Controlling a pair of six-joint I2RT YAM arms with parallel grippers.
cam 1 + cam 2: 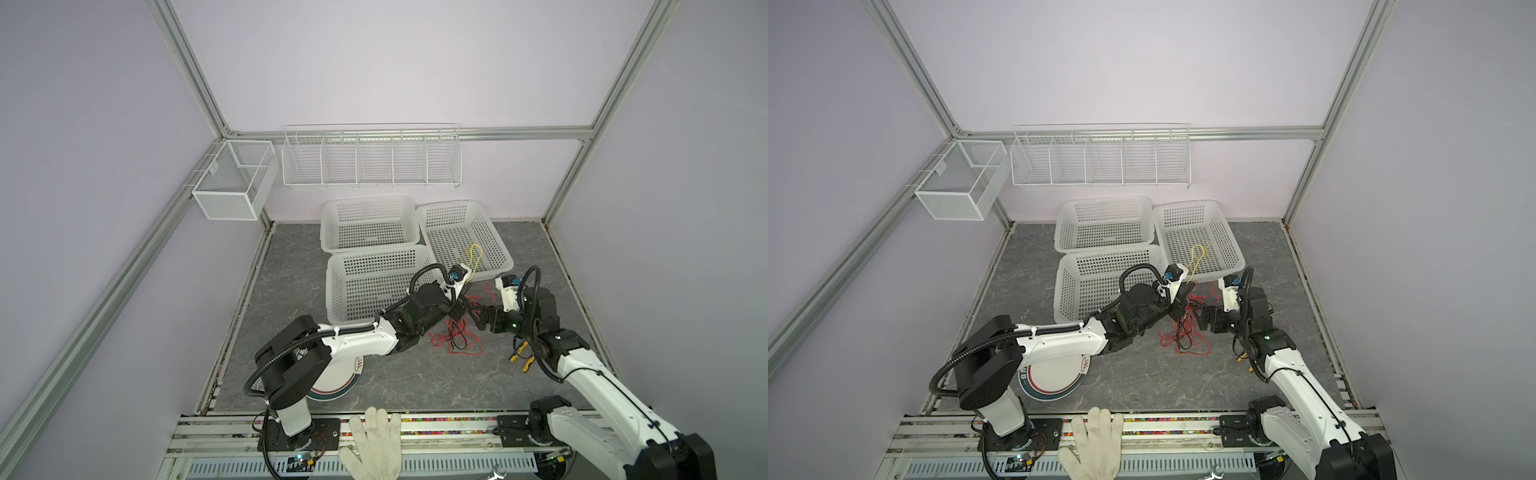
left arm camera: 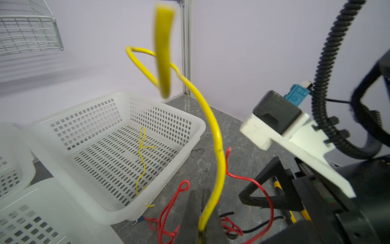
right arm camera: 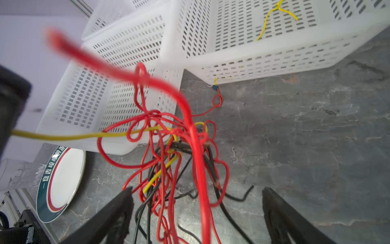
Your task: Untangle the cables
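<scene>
Cables (image 1: 459, 338) tangled (red, black, yellow) between both grippers. Left gripper (image 2: 202, 211) clamped on yellow cable (image 2: 217, 147); right gripper (image 3: 197, 193) spread wide, cables hanging between its jaws. Second yellow cable (image 2: 142, 152) in basket (image 2: 196, 124) beyond.

Blurred end of yellow cable (image 2: 163, 52), close to lens; plate (image 1: 336, 384) half hidden under arm (image 1: 357, 343)

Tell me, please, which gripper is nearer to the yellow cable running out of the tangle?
Left. The left gripper has its jaws shut on the yellow cable; the right gripper faces the tangle it runs into, jaws open, gripping nothing.
</scene>
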